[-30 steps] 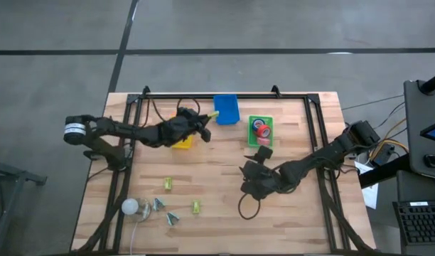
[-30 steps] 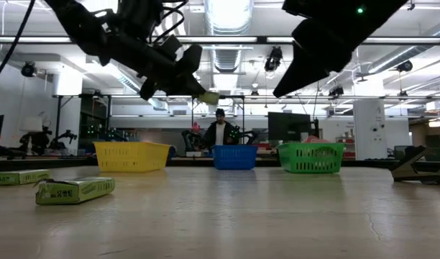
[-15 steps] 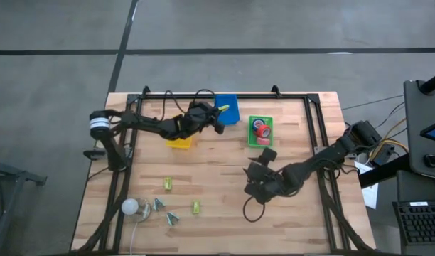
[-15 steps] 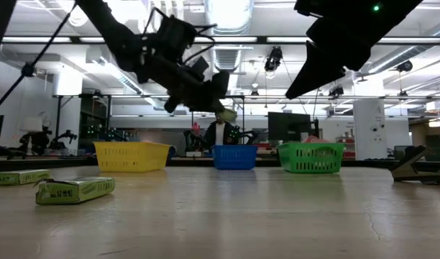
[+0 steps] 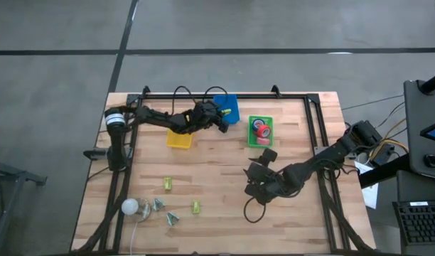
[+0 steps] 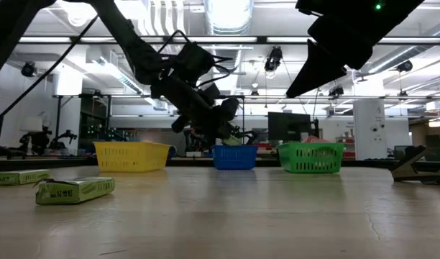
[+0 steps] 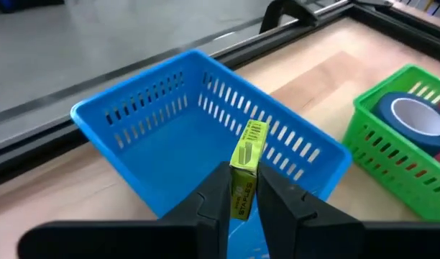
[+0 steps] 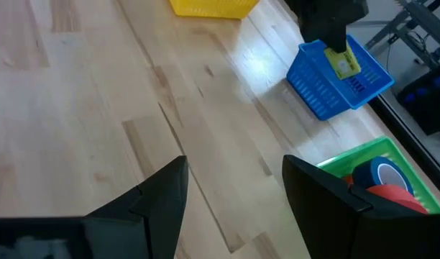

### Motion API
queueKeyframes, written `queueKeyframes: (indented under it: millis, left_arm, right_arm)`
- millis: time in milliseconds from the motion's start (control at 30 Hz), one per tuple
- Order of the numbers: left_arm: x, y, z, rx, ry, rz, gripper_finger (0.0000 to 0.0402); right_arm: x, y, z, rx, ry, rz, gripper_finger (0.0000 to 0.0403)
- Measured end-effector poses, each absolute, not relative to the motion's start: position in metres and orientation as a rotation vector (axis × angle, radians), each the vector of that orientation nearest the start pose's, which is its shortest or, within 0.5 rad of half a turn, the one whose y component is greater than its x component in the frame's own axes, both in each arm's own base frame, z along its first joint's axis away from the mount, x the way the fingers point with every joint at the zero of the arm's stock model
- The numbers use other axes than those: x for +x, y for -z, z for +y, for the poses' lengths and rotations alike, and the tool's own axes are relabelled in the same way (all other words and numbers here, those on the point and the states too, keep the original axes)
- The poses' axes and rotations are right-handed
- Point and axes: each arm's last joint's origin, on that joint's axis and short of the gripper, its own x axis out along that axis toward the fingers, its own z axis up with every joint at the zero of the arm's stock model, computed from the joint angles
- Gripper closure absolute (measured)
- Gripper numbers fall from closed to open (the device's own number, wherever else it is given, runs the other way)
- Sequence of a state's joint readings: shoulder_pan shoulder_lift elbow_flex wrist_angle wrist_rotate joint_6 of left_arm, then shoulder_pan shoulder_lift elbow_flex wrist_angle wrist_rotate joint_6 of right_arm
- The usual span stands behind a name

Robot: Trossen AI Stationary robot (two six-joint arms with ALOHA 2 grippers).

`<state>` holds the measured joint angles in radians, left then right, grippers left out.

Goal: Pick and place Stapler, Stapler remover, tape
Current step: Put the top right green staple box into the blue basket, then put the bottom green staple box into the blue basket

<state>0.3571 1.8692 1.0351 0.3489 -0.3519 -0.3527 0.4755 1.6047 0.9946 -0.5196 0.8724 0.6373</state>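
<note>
Staple box [image 7: 247,167] pinched in left pincer [image 7: 243,188], long axis forward over blue basket [image 7: 155,119]; right pincer [image 8: 234,188] wide.

Green tray [image 7: 392,155] cut off by edge; blue tape [image 7: 407,119] half hidden.

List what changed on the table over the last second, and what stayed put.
The left gripper, shut on a small yellow-green box, swung from above the yellow basket across to the blue basket and now holds the box over it. Nothing was let go. The right gripper, open above the middle of the table, barely shifted. The green basket with its tape rolls and the small items at the near edge stayed.
</note>
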Motion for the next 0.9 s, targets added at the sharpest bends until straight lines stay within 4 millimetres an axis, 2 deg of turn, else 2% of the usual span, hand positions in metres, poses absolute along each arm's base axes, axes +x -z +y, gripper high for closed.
queueKeyframes:
  millis: [133,233,500,667,800,900]
  left_arm:
    - [0.360,-0.171,0.148,-0.332,-0.783,0.383,0.0339]
    - [0.358,-0.168,0.148,-0.332,-0.793,0.414,0.0325]
    - [0.358,-0.167,0.148,-0.323,-0.794,0.440,0.0227]
    - [0.360,-0.182,0.143,-0.335,-0.725,0.404,0.0187]
    - [0.357,-0.202,0.132,-0.325,-0.673,0.369,0.0182]
    - [0.352,-0.218,0.117,-0.308,-0.629,0.372,0.0183]
  right_arm:
    - [0.278,-0.198,0.118,-0.119,0.603,0.714,0.0182]
    - [0.277,-0.198,0.118,-0.116,0.605,0.713,0.0182]
    - [0.278,-0.198,0.118,-0.118,0.619,0.699,0.0181]
    - [0.277,-0.198,0.118,-0.116,0.620,0.699,0.0181]
    - [0.277,-0.197,0.117,-0.118,0.621,0.701,0.0181]
    - [0.276,-0.197,0.118,-0.115,0.620,0.700,0.0181]
